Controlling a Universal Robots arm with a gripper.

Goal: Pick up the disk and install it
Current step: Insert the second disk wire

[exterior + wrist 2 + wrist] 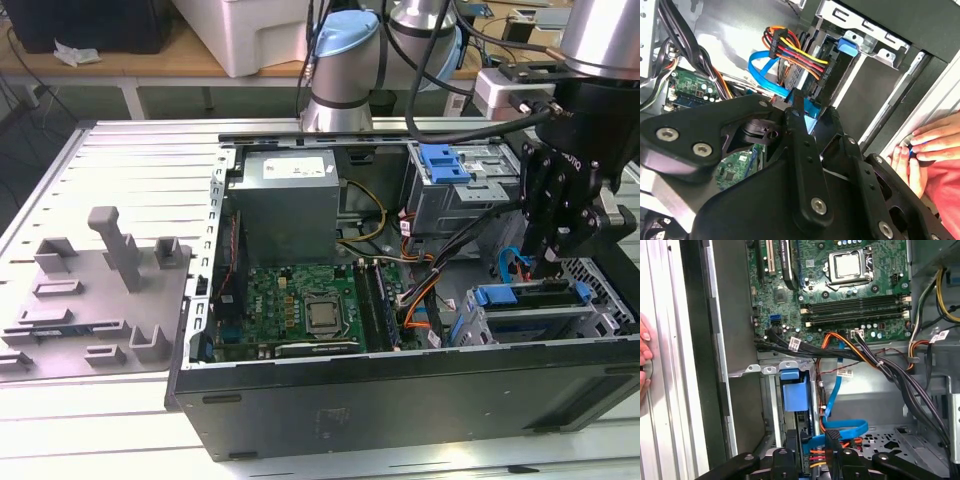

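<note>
End effector [548, 262] at the drive cage

Arm reaches straight down, fingers part open beside the disk [796, 395] seated in the cage [600, 312].

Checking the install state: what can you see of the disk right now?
The disk sits in a metal drive bay at the case's front corner, on the exterior view's right. What shows is mostly its blue plastic carrier: a blue tab and rail along the edge, standing on edge in the slot in the first wrist view. Its metal body is largely hidden. The gripper is directly over it, fingertips at the blue rail; contact cannot be confirmed. Blue and multicoloured cables run beside it.
</note>
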